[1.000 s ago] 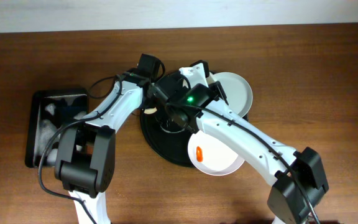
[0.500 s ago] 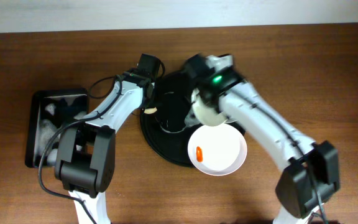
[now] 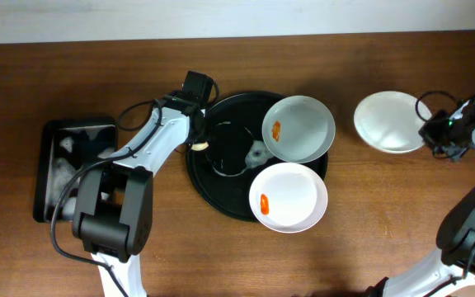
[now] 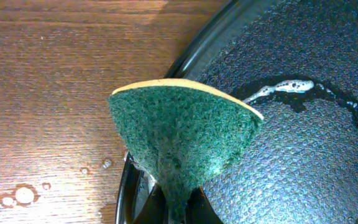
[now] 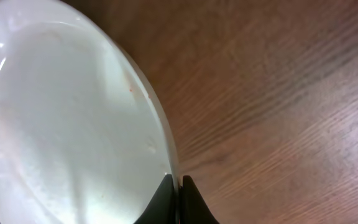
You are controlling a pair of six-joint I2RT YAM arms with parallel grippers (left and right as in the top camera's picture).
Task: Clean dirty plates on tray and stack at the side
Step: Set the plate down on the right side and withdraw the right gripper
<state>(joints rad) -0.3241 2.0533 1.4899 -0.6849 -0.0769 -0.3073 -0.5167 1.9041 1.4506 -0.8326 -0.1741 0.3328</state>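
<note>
The round black tray (image 3: 221,177) holds two white plates, each with an orange smear: one at the back right (image 3: 299,129), one at the front (image 3: 289,196). A third white plate (image 3: 392,121), with no smear, is over the bare table at the right. My right gripper (image 3: 435,132) is shut on its rim (image 5: 166,149), with the plate filling the left of the right wrist view. My left gripper (image 3: 196,140) is shut on a green sponge (image 4: 182,134) with a yellow back, at the tray's left rim (image 4: 191,53).
A rectangular black sponge tray (image 3: 64,169) sits at the far left with wet rags in it. Soapy foam (image 3: 256,153) and water streaks (image 4: 278,89) lie on the tray floor. Water drops (image 4: 17,195) dot the wood beside the tray.
My right arm has carried the wiped plate from over the tray out to the right side of the table. The left gripper with the sponge has stayed put.
</note>
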